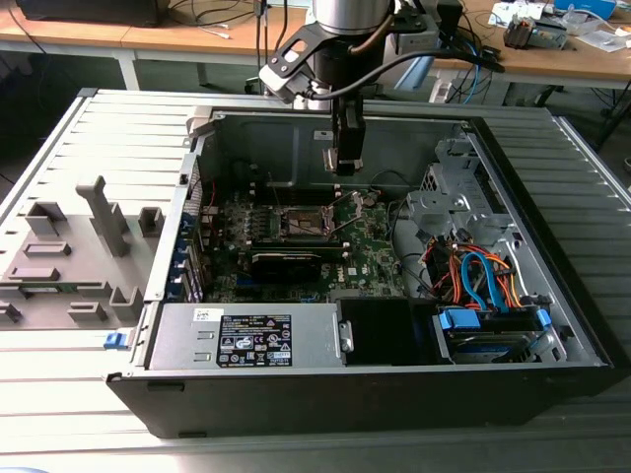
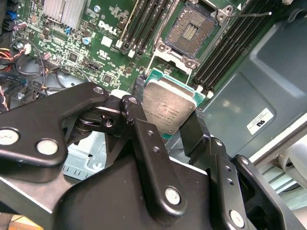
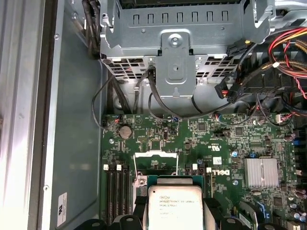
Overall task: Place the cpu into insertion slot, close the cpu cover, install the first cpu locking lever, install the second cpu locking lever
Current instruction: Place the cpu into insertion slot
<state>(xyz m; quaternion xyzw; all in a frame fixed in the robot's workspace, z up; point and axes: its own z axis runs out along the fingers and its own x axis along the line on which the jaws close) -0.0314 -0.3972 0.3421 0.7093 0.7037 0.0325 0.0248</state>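
Gripping the cpu (image 3: 175, 208) by two edges in the claw (image 1: 346, 166), we are hovering with the open slot (image 1: 301, 224) below, toward the exterior view's left.

Arm (image 1: 340, 25) hangs straight down — gripper (image 1: 347, 163) clamped on the cpu (image 2: 169, 109).

the cpu (image 2: 169, 109) has a silver-grey top with dark print and a green edge. the gripper (image 2: 169, 106) is black. on the green motherboard (image 2: 103, 43), the insertion slot (image 2: 192, 31) is dark brown, silver-rimmed. cables (image 1: 481, 276) beside the motherboard: orange, blue, red.
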